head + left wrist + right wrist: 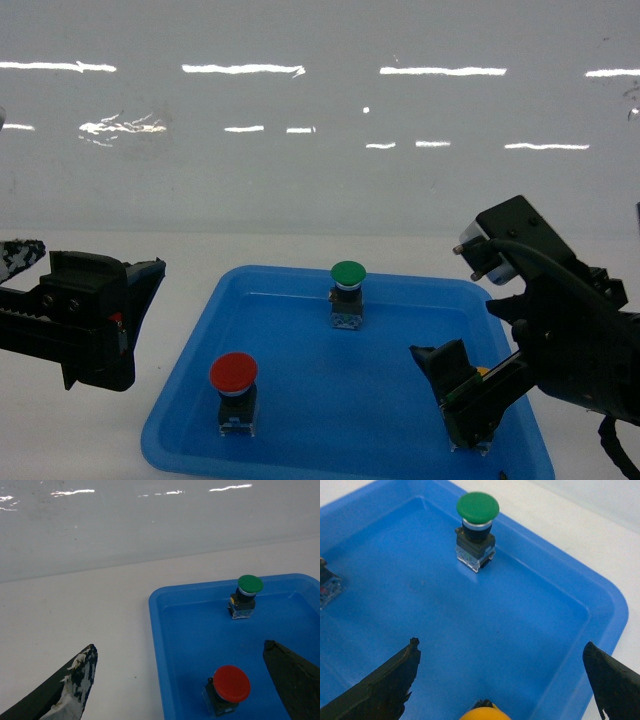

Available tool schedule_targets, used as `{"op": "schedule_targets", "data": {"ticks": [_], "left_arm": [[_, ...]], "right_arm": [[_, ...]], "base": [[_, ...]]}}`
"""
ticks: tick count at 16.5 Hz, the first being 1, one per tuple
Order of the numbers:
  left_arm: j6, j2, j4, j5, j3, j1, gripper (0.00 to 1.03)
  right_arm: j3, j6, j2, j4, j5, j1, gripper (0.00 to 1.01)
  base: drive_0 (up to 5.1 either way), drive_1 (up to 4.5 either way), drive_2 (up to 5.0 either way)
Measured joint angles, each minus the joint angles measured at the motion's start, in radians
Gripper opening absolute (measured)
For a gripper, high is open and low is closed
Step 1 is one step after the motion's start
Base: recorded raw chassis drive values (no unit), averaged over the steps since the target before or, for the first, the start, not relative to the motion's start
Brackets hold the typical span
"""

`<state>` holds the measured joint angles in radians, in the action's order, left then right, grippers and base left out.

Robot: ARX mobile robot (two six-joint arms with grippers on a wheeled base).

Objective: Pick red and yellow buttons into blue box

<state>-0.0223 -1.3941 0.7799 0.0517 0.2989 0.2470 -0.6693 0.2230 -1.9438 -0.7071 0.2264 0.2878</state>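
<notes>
The red button (234, 372) (231, 683) stands upright in the near left part of a shallow blue tray (175, 400). My left gripper (135, 320) (180, 645) hovers open to the left of the tray, the red button off to its right. The yellow button (485, 714) stands near the tray's right side, and only the top of its cap shows in the right wrist view. My right gripper (462, 392) (502, 644) is open and straddles it from above, touching nothing. The blue box is out of view.
A green-capped button (348, 273) (250, 584) (478, 506) stands upright at the tray's far middle. The tray (155, 610) (615, 605) rests on a white tabletop, with a glossy white wall close behind.
</notes>
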Motion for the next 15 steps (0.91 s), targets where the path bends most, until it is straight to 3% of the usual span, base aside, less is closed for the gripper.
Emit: {"op": "schedule_targets", "data": {"ticks": [2,4,6,9,14,15], "left_arm": [[0.000,0.000,0.000,0.000,0.000,0.000,0.98],[0.000,0.000,0.000,0.000,0.000,0.000,0.98],[0.000,0.000,0.000,0.000,0.000,0.000,0.98],[0.000,0.000,0.000,0.000,0.000,0.000,0.98],[0.000,0.000,0.000,0.000,0.000,0.000,0.98],[0.000,0.000,0.000,0.000,0.000,0.000,0.98]], "right_arm": [[-0.043,0.058,-0.065,0.029,0.006,0.024,0.98],[-0.055,0.086,-0.105,0.045,0.001,0.034,0.98],[-0.064,0.105,-0.154,0.061,-0.015,0.033,0.98],[-0.086,0.106,-0.180,0.068,-0.019,0.034,0.96],[-0.097,0.109,-0.225,0.058,-0.029,0.048,0.45],[-0.096,0.111,-0.225,0.049,-0.029,0.053,0.41]], "base": [[0.0,0.00,0.0],[0.0,0.00,0.0],[0.0,0.00,0.0],[0.0,0.00,0.0],[0.0,0.00,0.0],[0.0,0.00,0.0]]}}
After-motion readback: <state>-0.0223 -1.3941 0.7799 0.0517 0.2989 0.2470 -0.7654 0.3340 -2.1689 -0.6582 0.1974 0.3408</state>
